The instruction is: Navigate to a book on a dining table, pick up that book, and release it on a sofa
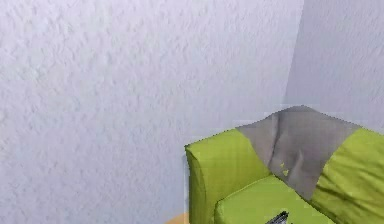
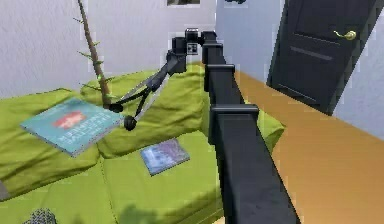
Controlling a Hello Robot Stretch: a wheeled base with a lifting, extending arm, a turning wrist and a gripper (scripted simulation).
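Down at the near edge of the arm side view, the arm (image 2: 235, 130) comes up as a dark bar across the front edge of the lime green sofa (image 2: 60, 190). To its right there's a decent open stretch of orange wood floor (image 2: 320, 160) running back to a dark door (image 2: 315, 55) with a brass handle (image 2: 347, 35), so the free room is on that side; the view's left is sofa right to the edge. A small bluish flat thing (image 2: 165, 155) lies on the seat cushion just left of the arm. A grey speckled something (image 2: 40, 217) in the bottom left corner is cut off, no idea what it is. Farther out, the gripper (image 2: 121, 114) points down and left, and the book (image 2: 70, 125), big teal cover with a red patch, sits tilted just left of the fingertips, over the sofa. Can't tell if it hangs clear or rests on the cushions, so can't tell whether the gripper holds anything. A thin bare branch (image 2: 95, 50) rises by the backrest. In the forward view the sofa's end wears a grey cover (image 1: 300, 140), a small dark thing (image 1: 278, 217) is clipped by the bottom edge, and a white wall (image 1: 120, 90) stands behind.
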